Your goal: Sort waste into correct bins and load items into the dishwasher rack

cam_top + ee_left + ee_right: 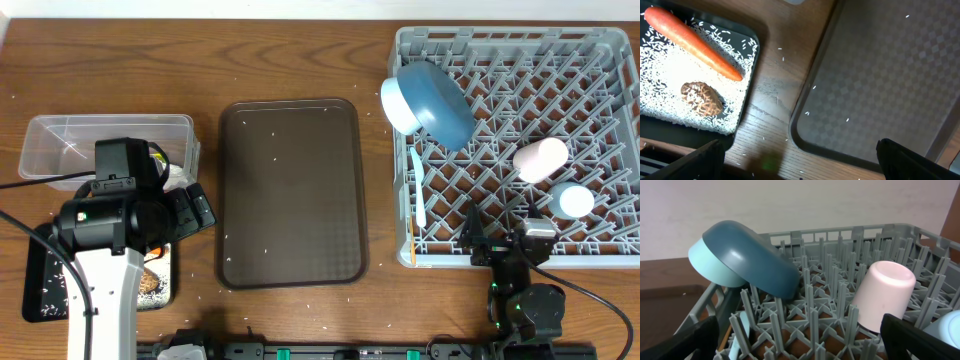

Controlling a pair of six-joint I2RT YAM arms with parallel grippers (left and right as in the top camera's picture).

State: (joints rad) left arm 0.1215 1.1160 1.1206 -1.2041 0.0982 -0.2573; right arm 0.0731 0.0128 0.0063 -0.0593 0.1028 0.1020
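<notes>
The grey dishwasher rack (520, 140) holds a large blue bowl (442, 103) leaning on a pale blue bowl (397, 102), a pink cup (540, 158), a light blue cup (575, 200), a pale blue spoon (418, 195) and chopsticks (412, 238). My right gripper (503, 240) hangs open at the rack's near edge, facing the large blue bowl (752, 255) and the pink cup (882, 295). My left gripper (800, 167) is open and empty over bare wood. Beside it the black tray (747, 107) carries an orange carrot (692, 42), a brown lump (701, 97) and rice. The clear tub (60, 145) stands behind the left arm.
A dark brown serving tray (290, 190) lies in the middle of the table, with a few rice grains on it. Stray grains dot the wood around it. The left arm (105, 250) hides most of the black tray in the overhead view.
</notes>
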